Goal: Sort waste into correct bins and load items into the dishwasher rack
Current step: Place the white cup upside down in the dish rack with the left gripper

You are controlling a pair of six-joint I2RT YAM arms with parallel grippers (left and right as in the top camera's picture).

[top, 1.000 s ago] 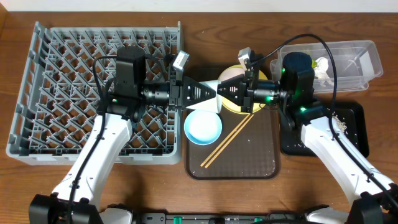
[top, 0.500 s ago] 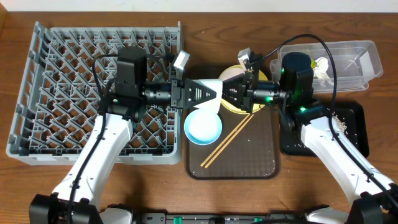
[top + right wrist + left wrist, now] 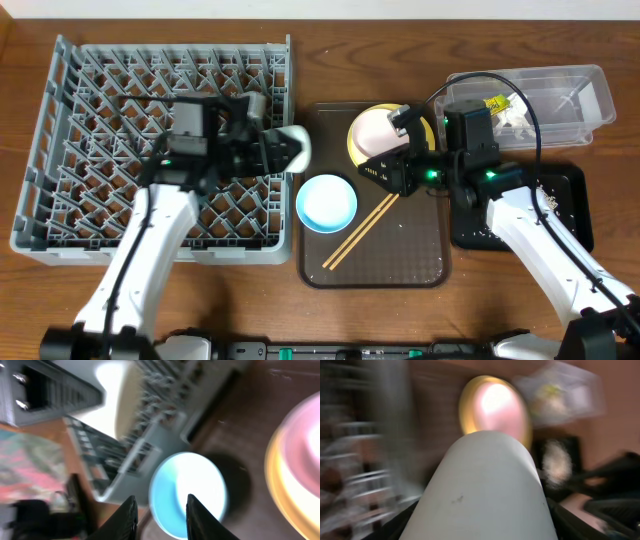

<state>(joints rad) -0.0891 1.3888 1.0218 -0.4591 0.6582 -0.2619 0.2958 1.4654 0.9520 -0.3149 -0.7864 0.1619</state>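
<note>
My left gripper (image 3: 287, 150) is shut on the small white cup (image 3: 292, 146), holding it over the right edge of the grey dishwasher rack (image 3: 120, 140). The cup (image 3: 485, 485) fills the blurred left wrist view. My right gripper (image 3: 373, 170) hangs open and empty over the brown tray, between the yellow plate (image 3: 360, 150) and the light blue bowl (image 3: 327, 203). In the right wrist view the gripper (image 3: 161, 515) frames that bowl (image 3: 192, 490). The wooden chopsticks (image 3: 362, 232) lie on the tray. The wrapper (image 3: 495, 103) and white scrap (image 3: 518, 118) sit in the clear tub (image 3: 575, 95). Crumbs (image 3: 545, 195) lie in the black tray (image 3: 572, 215).
The brown serving tray (image 3: 410, 255) sits between the rack and the black tray. A pale pinkish round shape (image 3: 375, 130) rests on the plate. The right arm's black cable (image 3: 530, 90) arches over the clear tub.
The right gripper let go of the cup, opened and drew back to the right. The left arm swung left towards the rack with the cup in its grip.
</note>
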